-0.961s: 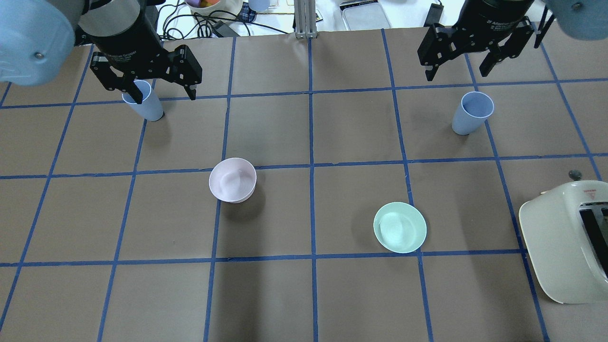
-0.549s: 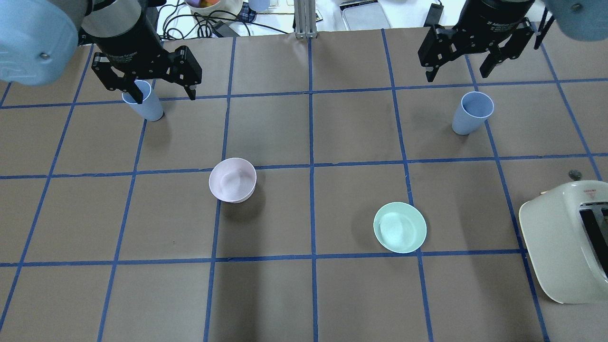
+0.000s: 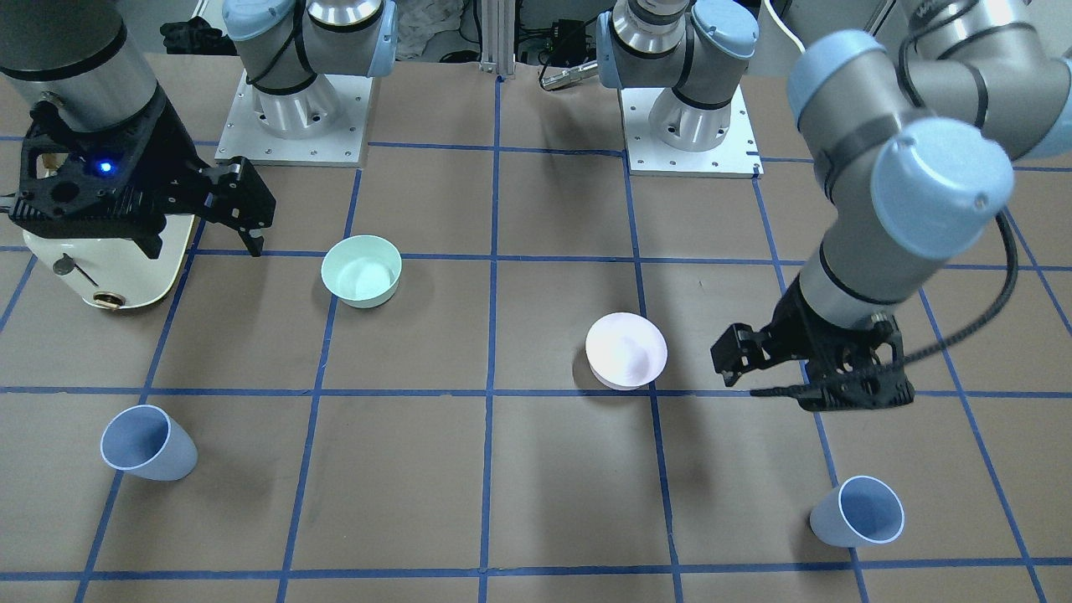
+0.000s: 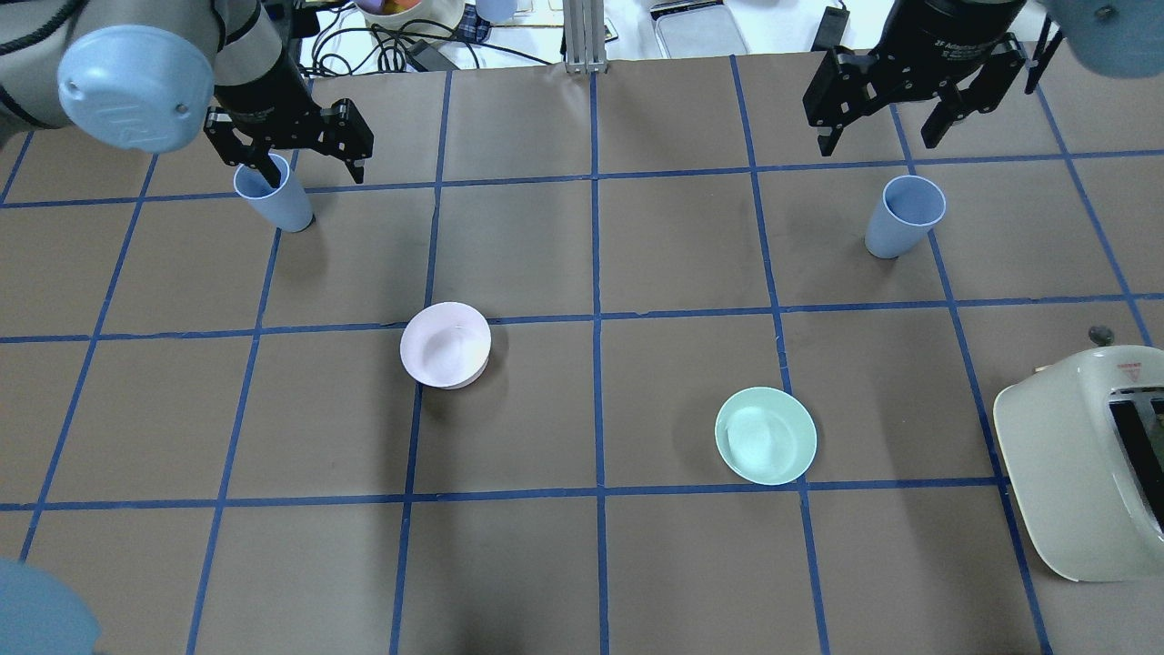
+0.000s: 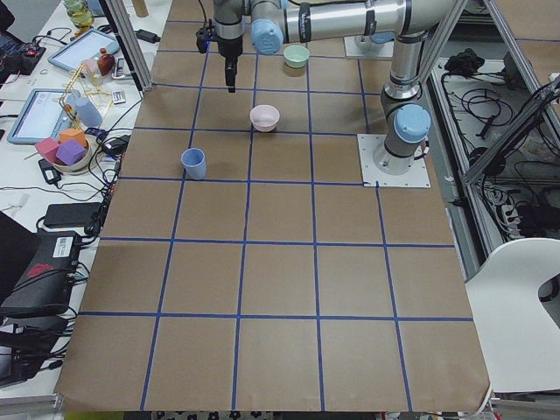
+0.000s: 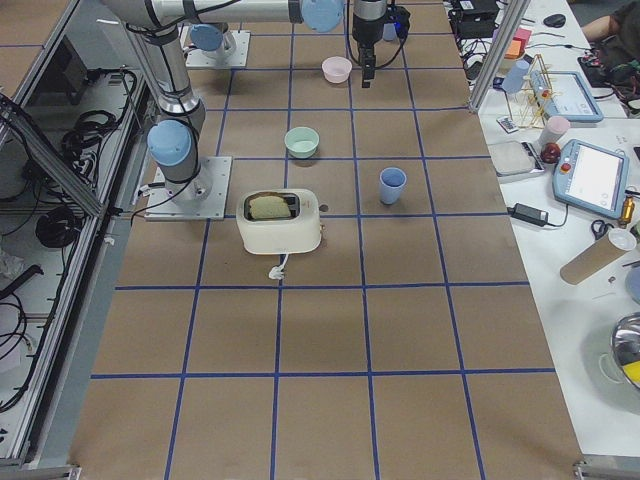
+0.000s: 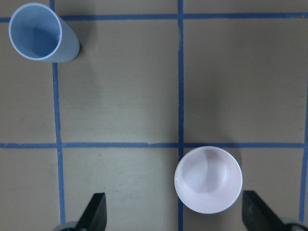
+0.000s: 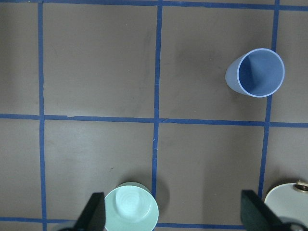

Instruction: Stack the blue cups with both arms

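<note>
Holding nothing, our left gripper [image 4: 314, 177] and right gripper [image 4: 878, 146] both gape wide. We see one blue cup [image 4: 277, 200] upright left of the pink bowl [image 4: 446, 346], and a second blue cup [image 4: 900, 218] well to its right.

A brown worktop [image 4: 682, 246] crossed by blue tape lines [image 4: 596, 273] fills the overhead view. A pale pink bowl [image 4: 446, 346] sits upright left of centre, overlapping a tape crossing. A mint green bowl [image 4: 766, 435] stands lower right of centre. A cream toaster [image 4: 1082, 473] stands at the right edge, partly cropped. Black cables [image 4: 382, 45] trail along the upper left.
</note>
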Action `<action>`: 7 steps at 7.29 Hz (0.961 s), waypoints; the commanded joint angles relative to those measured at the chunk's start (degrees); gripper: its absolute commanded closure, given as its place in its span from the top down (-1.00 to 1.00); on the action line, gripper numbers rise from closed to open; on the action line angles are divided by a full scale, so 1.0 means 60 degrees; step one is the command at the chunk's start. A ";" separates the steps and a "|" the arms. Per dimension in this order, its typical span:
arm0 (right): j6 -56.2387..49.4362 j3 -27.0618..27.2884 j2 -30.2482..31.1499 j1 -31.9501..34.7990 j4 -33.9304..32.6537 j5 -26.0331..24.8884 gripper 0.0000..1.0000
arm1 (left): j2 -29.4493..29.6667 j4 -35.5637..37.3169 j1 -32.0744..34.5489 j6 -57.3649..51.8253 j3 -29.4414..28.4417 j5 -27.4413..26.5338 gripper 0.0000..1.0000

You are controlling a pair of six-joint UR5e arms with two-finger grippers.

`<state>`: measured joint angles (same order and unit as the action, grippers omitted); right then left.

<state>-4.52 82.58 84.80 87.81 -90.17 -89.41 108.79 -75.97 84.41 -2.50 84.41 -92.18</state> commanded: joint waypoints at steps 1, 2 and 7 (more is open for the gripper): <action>0.0007 0.0020 0.0003 0.0000 -0.0015 0.0005 1.00 | 0.1288 0.1113 -0.0721 -0.0183 -0.0036 -0.0162 1.00; 0.0007 -0.0023 0.0003 0.0000 -0.0015 0.0034 1.00 | 0.1728 0.2032 -0.0752 -0.0271 -0.0050 -0.0164 0.76; -0.0008 -0.0082 0.0017 0.0000 -0.0015 0.0004 1.00 | 0.2815 0.2045 -0.0797 -0.0418 -0.1586 -0.0527 0.85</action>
<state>-4.67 82.29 84.64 87.87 -90.26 -89.46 124.74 -62.02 79.65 -4.77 77.02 -93.83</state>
